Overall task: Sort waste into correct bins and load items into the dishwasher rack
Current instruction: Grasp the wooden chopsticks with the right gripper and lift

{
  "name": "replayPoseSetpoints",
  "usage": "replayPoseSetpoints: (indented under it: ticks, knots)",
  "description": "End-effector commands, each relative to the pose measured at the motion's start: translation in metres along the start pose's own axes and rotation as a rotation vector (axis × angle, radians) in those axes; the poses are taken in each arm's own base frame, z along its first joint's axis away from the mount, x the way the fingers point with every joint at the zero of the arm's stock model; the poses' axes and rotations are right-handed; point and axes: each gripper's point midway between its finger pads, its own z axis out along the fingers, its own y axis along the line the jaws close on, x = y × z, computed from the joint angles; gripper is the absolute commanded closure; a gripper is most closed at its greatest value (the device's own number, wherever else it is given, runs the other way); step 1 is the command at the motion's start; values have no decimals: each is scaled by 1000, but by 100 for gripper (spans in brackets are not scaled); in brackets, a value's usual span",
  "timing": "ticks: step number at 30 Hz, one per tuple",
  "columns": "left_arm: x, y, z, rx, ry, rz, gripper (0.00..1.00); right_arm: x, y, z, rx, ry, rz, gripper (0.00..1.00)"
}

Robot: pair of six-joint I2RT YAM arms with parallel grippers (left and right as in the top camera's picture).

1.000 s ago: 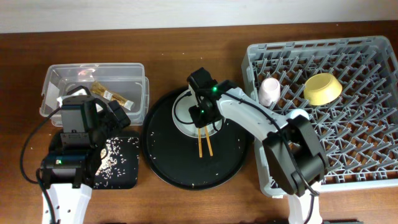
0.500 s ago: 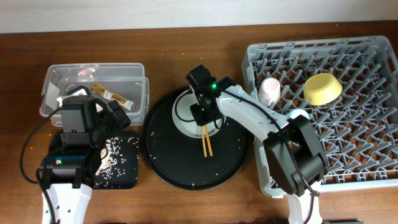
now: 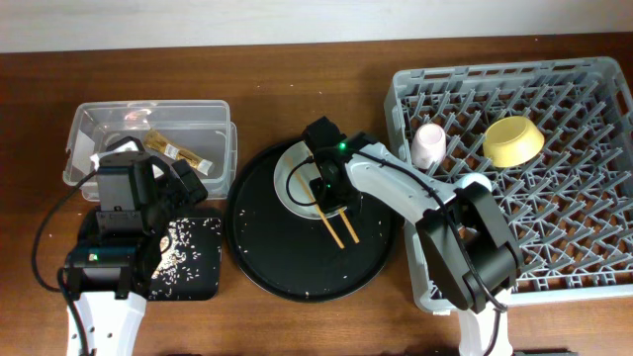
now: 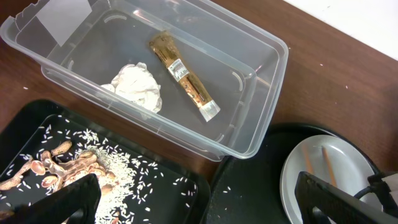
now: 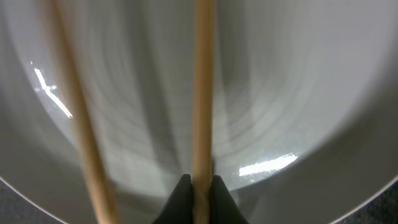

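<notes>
The right gripper (image 5: 199, 190) is clenched on 1 chopstick (image 5: 202, 93) low over the plate (image 5: 298, 93), likely to lift it clear for the rack (image 3: 554, 227); the 2nd chopstick (image 5: 74, 124) lies loose beside it; the left gripper (image 4: 199, 198) hangs released near the tub (image 4: 261, 106), holding nothing.

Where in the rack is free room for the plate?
The rack is bare across its near half and down its right side. Crowded along the far edge: pink cup, yellow bowl. The right arm overhangs the near-left corner.
</notes>
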Motion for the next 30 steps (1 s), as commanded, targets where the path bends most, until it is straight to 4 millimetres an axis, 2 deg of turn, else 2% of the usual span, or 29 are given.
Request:
replayPoseSetpoints:
  ticks: [1, 3, 4, 5, 6, 8, 10, 12, 15, 17, 20, 24, 25, 26, 27, 30]
  knots:
    - [-4, 0, -3, -1, -16, 10, 1, -22, -1, -33, -12, -64, 19, 96]
    - [-4, 0, -3, -1, -16, 10, 1, -34, -7, -79, -13, -93, 42, 96]
    - [-4, 0, -3, -1, -16, 10, 1, -33, -15, -107, -10, -99, 61, 96]
    - [-4, 0, -3, -1, -16, 10, 1, -23, -28, -138, -4, -95, 93, 96]
    - [-4, 0, -3, -1, -16, 10, 1, -11, -40, -155, 2, -86, 121, 96]
    - [-4, 0, -3, -1, -16, 10, 1, 20, -68, -181, 19, -33, 196, 96]
    - [-4, 0, -3, -1, -16, 10, 1, 54, -92, -194, 35, 61, 276, 96]
    - [-4, 0, -3, -1, -16, 10, 1, 79, -108, -191, 71, 159, 314, 96]
    - [-4, 0, -3, -1, -16, 10, 1, 94, -133, -177, 79, 206, 400, 96]
    - [-4, 0, -3, -1, -16, 10, 1, 96, -141, -164, 89, 214, 404, 96]
    - [-4, 0, -3, -1, -16, 10, 1, 98, -141, -132, 80, 214, 377, 96]
    - [-4, 0, -3, -1, -16, 10, 1, 97, -140, -125, 67, 209, 352, 95]
    - [-4, 0, -3, -1, -16, 10, 1, 97, -140, -125, 68, 207, 352, 92]
    - [-4, 0, -3, -1, -16, 10, 1, 97, -140, -125, 68, 206, 352, 79]
    - [-4, 0, -3, -1, -16, 10, 1, 97, -140, -125, 68, 206, 352, 72]
    - [-4, 0, -3, -1, -16, 10, 1, 97, -140, -125, 68, 206, 352, 69]
